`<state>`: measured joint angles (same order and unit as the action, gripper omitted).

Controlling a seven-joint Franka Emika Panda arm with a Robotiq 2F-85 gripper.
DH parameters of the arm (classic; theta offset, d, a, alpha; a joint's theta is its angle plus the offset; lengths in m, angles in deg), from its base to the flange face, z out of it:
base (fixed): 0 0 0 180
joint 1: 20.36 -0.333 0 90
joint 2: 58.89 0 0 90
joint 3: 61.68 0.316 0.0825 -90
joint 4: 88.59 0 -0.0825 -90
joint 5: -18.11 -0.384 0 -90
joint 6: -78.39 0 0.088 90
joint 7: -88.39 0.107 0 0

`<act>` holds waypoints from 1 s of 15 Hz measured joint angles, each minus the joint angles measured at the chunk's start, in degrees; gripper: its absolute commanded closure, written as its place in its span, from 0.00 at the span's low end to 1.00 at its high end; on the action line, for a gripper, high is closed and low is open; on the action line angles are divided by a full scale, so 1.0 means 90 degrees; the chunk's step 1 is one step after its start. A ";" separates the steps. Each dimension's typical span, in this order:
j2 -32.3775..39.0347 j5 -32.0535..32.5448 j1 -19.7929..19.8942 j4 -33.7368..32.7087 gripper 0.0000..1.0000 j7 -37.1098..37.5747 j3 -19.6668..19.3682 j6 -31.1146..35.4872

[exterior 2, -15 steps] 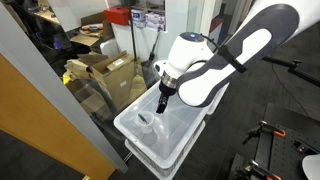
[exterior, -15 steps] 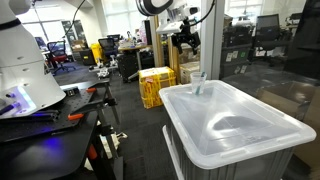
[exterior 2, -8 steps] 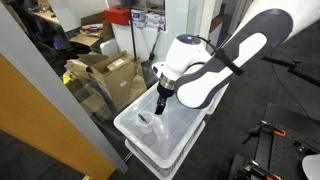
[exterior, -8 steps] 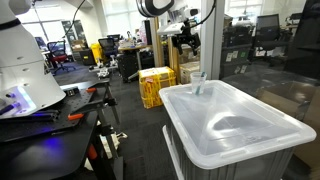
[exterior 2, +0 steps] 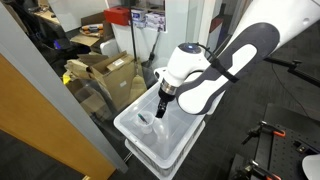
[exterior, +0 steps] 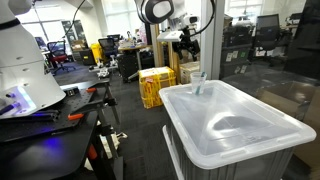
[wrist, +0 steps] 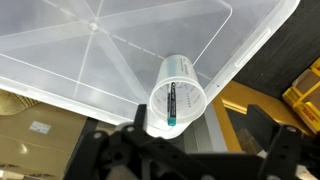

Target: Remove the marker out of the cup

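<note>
Cup (wrist: 190,85) — small, translucent, upright at a far corner of the white bin lid (wrist: 90,60). Contents: one item.

Marker (wrist: 172,103) — dark teal, inside the cup, leaning along its wall.

Gripper (exterior: 186,42) — above the cup, fingers spread apart, holding nothing. It is likely placed overhead so the fingers can descend on either side of the marker.

A dark floor (exterior: 130,100) runs back to bright far windows (exterior: 118,15) in an exterior view. Yellow crates (exterior: 156,86) stand mid-room and a black workbench (exterior: 50,125) stands near left. In an exterior view, open cardboard boxes (exterior 2: 108,72) sit right of an orange-brown panel (exterior 2: 25,130).
</note>
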<state>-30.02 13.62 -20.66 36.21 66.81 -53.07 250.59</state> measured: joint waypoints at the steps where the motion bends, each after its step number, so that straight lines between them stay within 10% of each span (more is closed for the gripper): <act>1: 0.0067 0.0048 0.0000 -0.0005 0.09 0.0076 0.0000 0.0084; 4: 0.0237 0.0237 -0.0002 -0.0057 0.23 0.0243 0.0000 0.0260; 15: 0.0888 0.0477 -0.0007 -0.0918 0.27 0.0351 0.0033 0.0304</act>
<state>-22.03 17.92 -20.72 27.94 69.96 -52.78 253.33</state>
